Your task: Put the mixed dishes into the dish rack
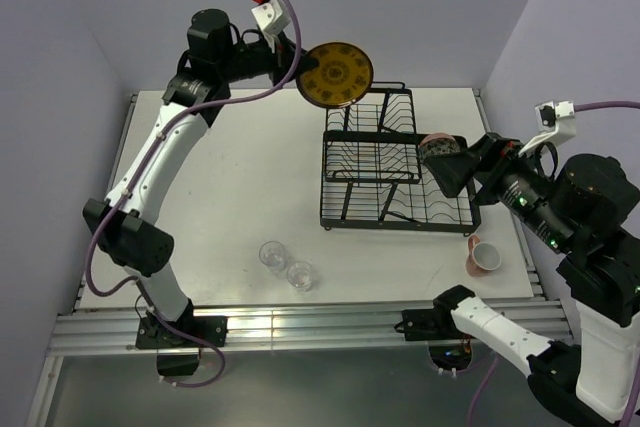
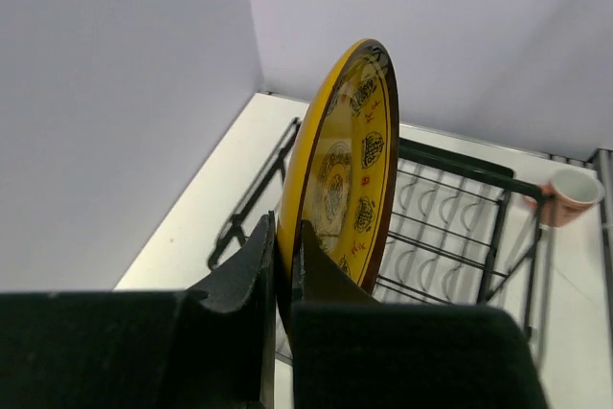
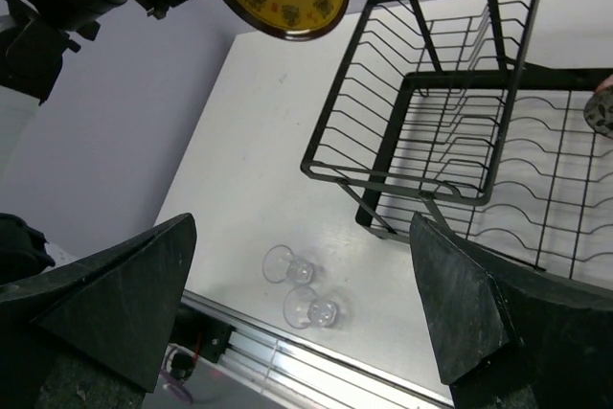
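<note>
Left arm [image 1: 150, 162] climbs from its base, bends at the elbow and reaches up and forward, with the wrist turned sideways. Left gripper [image 1: 300, 65] is held high, its two black fingers [image 2: 251, 270] pinched tight on the left rim of a plate [image 2: 347, 170] that stands on edge just beyond the fingertips. Right arm [image 1: 560, 207] is folded, its forearm pointing across toward the left arm. Right gripper [image 3: 302, 227] is spread wide, its fingers [image 3: 144, 284] far apart and gripping nothing
</note>
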Action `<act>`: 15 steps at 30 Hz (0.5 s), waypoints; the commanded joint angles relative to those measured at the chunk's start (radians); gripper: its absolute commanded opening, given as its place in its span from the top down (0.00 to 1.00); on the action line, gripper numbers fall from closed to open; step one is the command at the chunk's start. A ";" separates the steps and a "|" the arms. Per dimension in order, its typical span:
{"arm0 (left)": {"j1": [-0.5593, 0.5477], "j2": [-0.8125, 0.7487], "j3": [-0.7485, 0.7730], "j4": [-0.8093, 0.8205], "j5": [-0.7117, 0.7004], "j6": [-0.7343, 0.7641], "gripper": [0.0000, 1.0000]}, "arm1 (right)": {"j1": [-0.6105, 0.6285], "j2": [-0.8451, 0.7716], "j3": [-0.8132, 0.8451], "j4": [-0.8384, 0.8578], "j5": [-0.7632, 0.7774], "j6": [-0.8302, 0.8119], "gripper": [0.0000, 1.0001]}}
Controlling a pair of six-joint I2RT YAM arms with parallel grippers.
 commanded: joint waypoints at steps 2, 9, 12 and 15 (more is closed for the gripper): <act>0.015 0.069 0.128 0.102 -0.041 0.092 1.00 | -0.003 0.077 0.110 -0.157 0.091 -0.004 0.00; 0.015 0.127 0.068 0.257 -0.007 0.020 1.00 | -0.003 0.074 0.105 -0.162 0.121 0.021 0.00; -0.011 0.158 0.085 0.246 0.008 0.033 1.00 | -0.003 0.072 0.101 -0.161 0.127 0.028 0.00; -0.016 0.165 0.068 0.312 0.062 -0.016 1.00 | -0.003 0.077 0.103 -0.158 0.139 0.032 0.00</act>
